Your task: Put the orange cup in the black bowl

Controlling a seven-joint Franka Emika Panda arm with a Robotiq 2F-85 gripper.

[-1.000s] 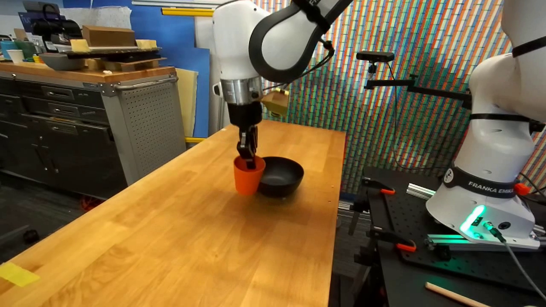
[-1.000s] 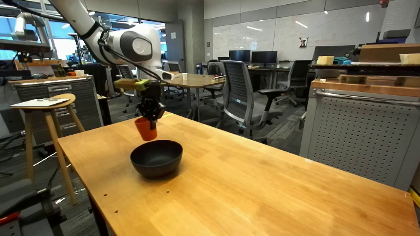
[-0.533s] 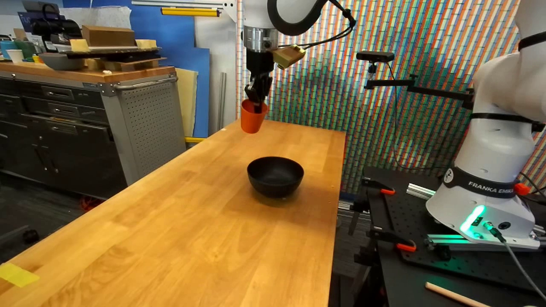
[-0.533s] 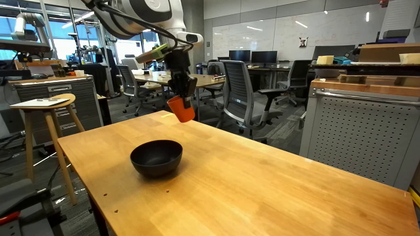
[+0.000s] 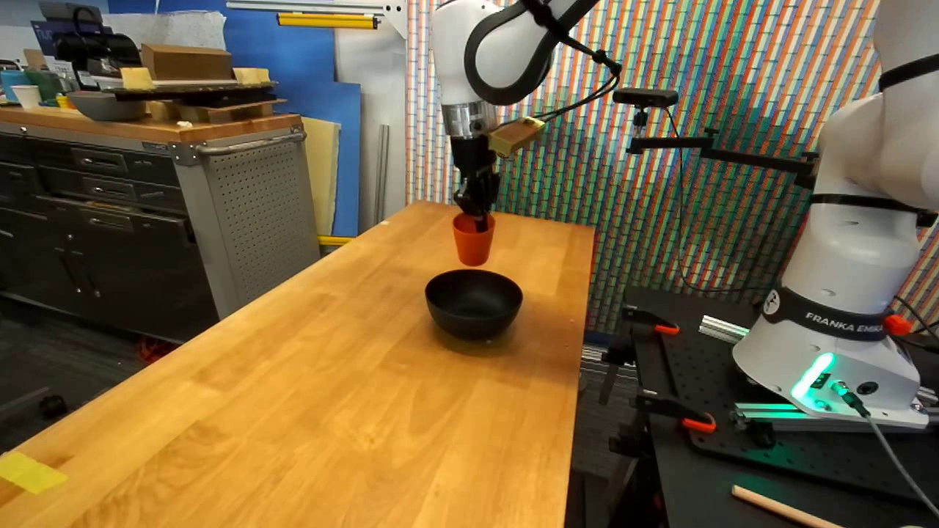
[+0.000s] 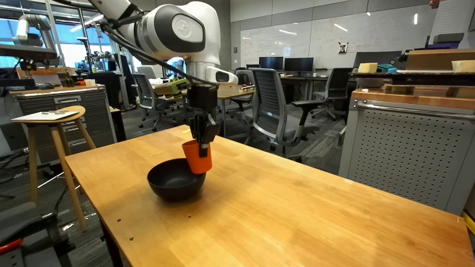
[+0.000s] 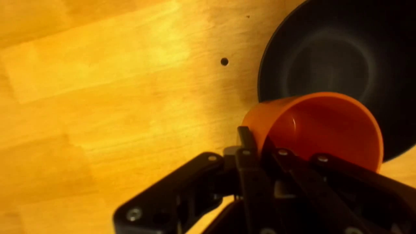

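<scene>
"Wrist view: which steps are complete?"

"Grasp and lift, evidently. Your gripper (image 7: 256, 142) pinches the wall of the orange cup (image 7: 328, 130), one jaw inside, one outside. Lowering and release appear to remain for you."

"Cup position?"

"Raised, near the edge of the black bowl (image 5: 473, 317); you cannot tell whether it is fully over the opening."

"Pose?"

"Your arm (image 6: 182, 31) holds the gripper pointing down, the cup slightly tilted."
</scene>
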